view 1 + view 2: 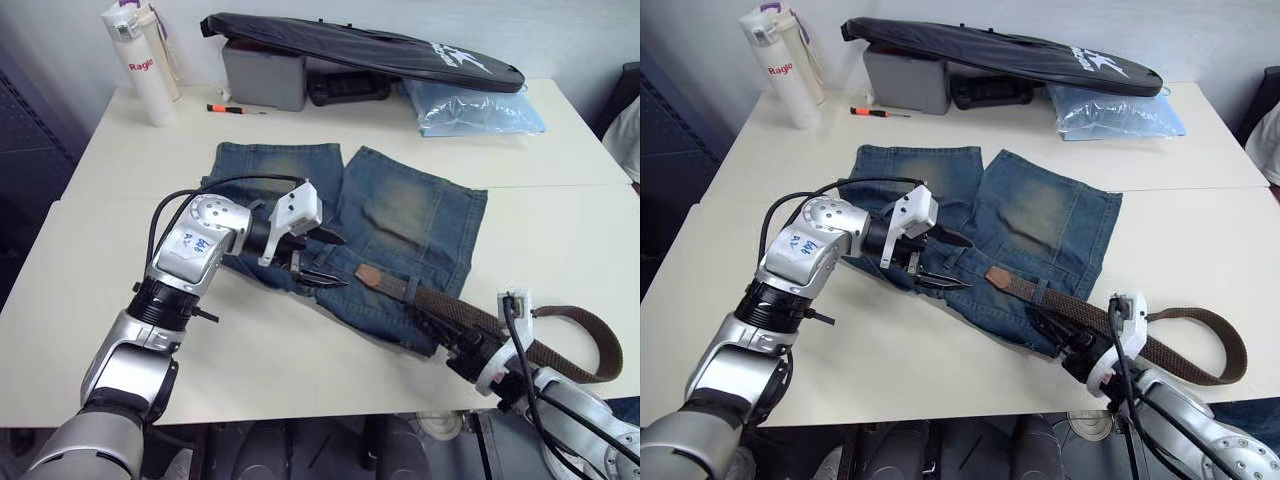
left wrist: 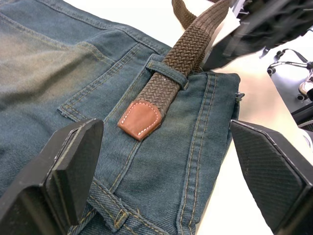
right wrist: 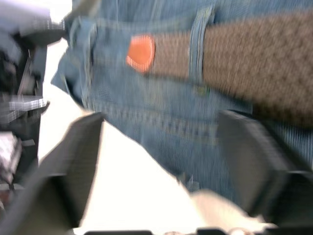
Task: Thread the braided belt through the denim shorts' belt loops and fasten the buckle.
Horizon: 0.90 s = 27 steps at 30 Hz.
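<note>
The denim shorts [image 1: 380, 225] lie flat on the white worktop [image 1: 560, 230], waistband toward the robot. The braided belt [image 1: 470, 312] already runs under one belt loop [image 2: 167, 73]; its tan leather tip [image 2: 140, 120] pokes out just past that loop and rests on the waistband. The rest of the strap curls off the shorts' edge in a loop on the worktop at the robot's right. I can't make out the buckle.

The left hand [image 1: 318, 258] hovers over the waistband just beside the tip, fingers [image 2: 68, 166] spread wide and holding nothing. The right hand [image 1: 1065, 335] sits low at the waistband edge by the strap; in its wrist view its fingers stand apart with nothing between them.

The step in hand looks like drawing the tip on to the next loop [image 2: 117, 218]. To do it well, the left hand should pinch the leather tip flat, not the weave, and pull along the waistband while the right feeds slack, so the denim doesn't bunch.
</note>
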Each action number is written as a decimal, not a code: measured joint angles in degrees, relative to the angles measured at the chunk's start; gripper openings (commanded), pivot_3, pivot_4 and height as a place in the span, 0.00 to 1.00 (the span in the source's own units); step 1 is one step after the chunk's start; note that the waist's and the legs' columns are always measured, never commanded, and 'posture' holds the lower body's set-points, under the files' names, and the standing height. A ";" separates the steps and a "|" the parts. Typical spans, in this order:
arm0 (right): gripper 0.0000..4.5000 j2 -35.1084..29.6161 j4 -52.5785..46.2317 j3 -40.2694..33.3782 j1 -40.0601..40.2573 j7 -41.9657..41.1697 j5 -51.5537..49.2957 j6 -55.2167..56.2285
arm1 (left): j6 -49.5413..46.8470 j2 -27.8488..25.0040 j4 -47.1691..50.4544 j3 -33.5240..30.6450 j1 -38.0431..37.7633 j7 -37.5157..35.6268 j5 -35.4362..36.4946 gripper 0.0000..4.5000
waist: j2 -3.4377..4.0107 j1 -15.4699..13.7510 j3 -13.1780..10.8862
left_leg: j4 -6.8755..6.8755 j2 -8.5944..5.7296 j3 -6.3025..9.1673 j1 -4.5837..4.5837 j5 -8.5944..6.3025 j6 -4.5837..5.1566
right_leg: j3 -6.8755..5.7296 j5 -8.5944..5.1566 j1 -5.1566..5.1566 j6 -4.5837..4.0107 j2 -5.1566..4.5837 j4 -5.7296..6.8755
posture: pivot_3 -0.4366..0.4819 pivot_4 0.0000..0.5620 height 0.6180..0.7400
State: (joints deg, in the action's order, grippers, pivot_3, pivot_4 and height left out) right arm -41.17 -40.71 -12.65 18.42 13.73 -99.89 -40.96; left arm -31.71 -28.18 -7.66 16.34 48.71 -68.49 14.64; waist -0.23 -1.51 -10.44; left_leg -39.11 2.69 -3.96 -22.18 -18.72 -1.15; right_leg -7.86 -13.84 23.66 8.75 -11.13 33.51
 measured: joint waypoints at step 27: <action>0.02 -27.13 5.40 30.34 -25.01 -44.26 78.89 8.51 | -2.02 -7.80 4.33 -2.40 -1.59 -4.97 0.99 1.00 | -0.33 -0.12 -0.05 | -0.14 -0.03 -0.02 -0.10 -0.02 0.00 | 0.06 0.08 -0.01 0.06 0.02 -0.10 | 0.48 0.27 1.00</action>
State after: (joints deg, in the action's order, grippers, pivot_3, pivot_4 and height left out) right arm -68.30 -35.30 17.68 -6.59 -30.53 -21.00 -32.45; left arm -33.73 -35.98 -3.33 13.94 47.13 -73.46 15.63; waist -0.56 -1.63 -10.49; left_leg -39.25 2.66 -3.97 -22.27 -18.74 -1.15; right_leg -7.80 -13.76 23.65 8.80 -11.11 33.41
